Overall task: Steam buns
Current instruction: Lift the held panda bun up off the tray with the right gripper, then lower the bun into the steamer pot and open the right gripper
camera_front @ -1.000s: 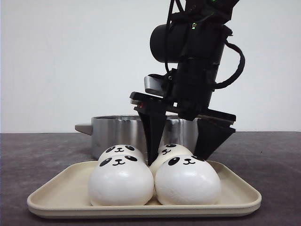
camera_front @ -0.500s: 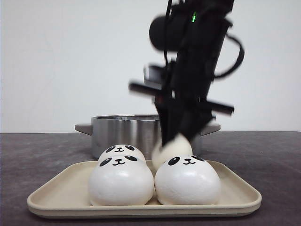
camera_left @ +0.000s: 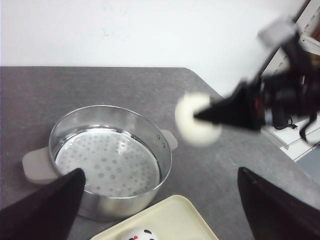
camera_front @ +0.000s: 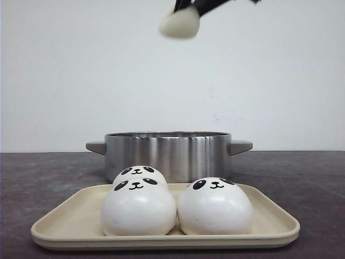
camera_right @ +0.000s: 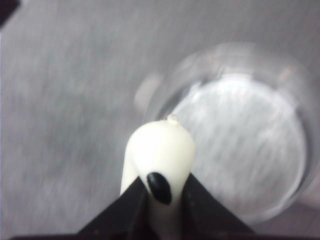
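The scene is lit evenly and brightly by diffuse light, with only soft shadows cast under the buns (camera_front: 178, 208) on the tray (camera_front: 269, 229) and vertical glare streaks seen on the steel pot (camera_front: 168, 155). In the front view the lifted bun (camera_front: 180, 24) is smeared by motion blur at the top edge. The right wrist view is blurred behind the held bun, while in the left wrist view the right tool (camera_left: 197, 118) is blurred against a sharp tabletop (camera_left: 90, 85).
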Motion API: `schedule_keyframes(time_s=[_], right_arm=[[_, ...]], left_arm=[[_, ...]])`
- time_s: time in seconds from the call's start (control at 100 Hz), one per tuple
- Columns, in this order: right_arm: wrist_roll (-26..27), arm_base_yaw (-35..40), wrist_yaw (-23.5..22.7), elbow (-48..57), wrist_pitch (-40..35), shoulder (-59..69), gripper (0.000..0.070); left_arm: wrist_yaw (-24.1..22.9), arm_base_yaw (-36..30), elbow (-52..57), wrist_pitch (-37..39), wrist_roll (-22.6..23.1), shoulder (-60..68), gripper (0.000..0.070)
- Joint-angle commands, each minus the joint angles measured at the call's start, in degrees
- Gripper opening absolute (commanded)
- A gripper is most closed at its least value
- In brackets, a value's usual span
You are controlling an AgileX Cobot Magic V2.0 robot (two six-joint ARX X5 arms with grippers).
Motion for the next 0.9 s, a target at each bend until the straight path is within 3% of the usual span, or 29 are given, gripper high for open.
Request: schedule_keyframes(time_s=[0.0, 0.26, 0.45, 0.63, 0.83, 0.89], right_arm=[[-2.7, -1.2, 0.3, 3.9, 0.5, 4.4, 0.0006], [-5.4, -5.9, -0.5, 13.6, 2.2, 19.5, 0.0006], [-5.4, -7.5, -0.1, 14.0, 7.6, 29.3, 0.0006], [-5.4, -8.5, 5.4, 14.0, 8.2, 35.8, 0.0006], [-5.5, -9.5, 5.2, 14.0, 9.1, 38.3, 0.0009], [-5.4, -9.7, 5.2, 14.0, 9.0, 38.6, 0.0044]], left_arm=[[-0.3, -0.3, 0.9, 1.3, 0.2, 0.3, 0.0594], [-0.4, -0.3, 0.9, 1.2, 0.2, 0.3, 0.0593], [-0.4, -0.3, 0.9, 0.9, 0.2, 0.5, 0.0594], [-0.4, -0.3, 0.9, 0.4, 0.2, 0.8, 0.0594], [-0.4, -0.3, 0.9, 0.3, 0.2, 1.0, 0.0594], [-0.4, -0.3, 0.9, 0.4, 0.2, 1.1, 0.0594]])
